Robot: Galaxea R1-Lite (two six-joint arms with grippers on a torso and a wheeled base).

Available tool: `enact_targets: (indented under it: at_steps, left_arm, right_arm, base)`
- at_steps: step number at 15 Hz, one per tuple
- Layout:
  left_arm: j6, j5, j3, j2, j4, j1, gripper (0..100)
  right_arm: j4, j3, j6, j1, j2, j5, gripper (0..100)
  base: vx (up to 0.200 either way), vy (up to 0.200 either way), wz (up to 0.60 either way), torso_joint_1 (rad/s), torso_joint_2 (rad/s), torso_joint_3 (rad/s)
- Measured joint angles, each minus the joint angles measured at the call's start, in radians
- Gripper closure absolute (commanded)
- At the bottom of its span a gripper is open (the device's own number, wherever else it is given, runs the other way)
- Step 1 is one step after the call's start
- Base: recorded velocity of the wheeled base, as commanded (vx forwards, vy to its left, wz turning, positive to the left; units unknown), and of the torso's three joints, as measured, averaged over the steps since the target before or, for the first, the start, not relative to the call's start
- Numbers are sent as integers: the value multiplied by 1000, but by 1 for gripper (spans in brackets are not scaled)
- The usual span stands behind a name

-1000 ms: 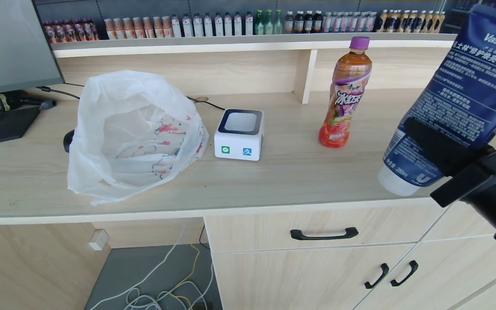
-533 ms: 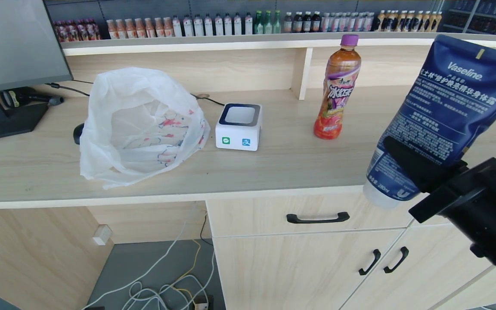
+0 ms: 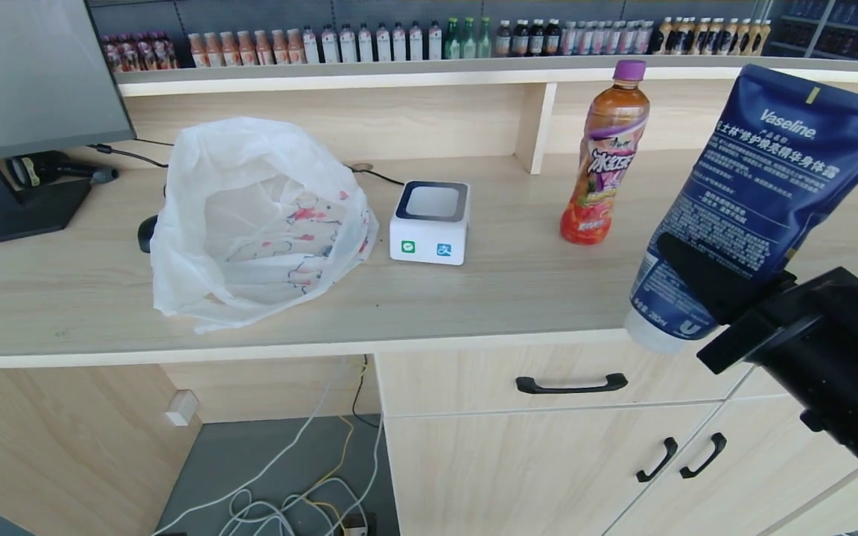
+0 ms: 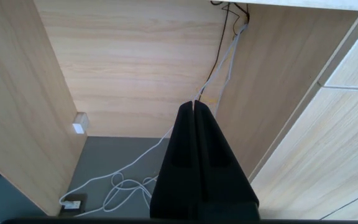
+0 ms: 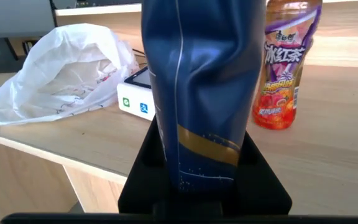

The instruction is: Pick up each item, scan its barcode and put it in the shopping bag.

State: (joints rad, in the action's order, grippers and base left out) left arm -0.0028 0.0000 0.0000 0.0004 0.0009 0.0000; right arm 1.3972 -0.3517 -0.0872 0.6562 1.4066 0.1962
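The tube point(image 3: 764, 201) is clamped between the right jaws, cap end down, near the front edge of the bench point(image 3: 518, 290). Beyond the jaws and a little to their left, the bottle point(image 3: 605, 156) stands upright on the bench. Farther left sits the scanner point(image 3: 430, 222), then the shopping bag point(image 3: 258, 223) just beside it. A monitor point(image 3: 27, 74) stands farthest left, at the back.
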Motion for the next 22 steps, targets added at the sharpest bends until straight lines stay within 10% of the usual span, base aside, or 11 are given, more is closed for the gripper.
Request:
enact_targets:
  at_steps: [15, 22]
  left_arm:
    - [1, 0, 0, 0, -1, 0, 100]
    - [1, 0, 0, 0, -1, 0, 100]
  right_arm:
    - [0, -65, -10, -26, 90, -30, 100]
    - [-40, -251, -255, -40, 126, -199, 100]
  base:
    - [0, 80, 0, 0, 1, 1]
    - [0, 0, 0, 0, 0, 0]
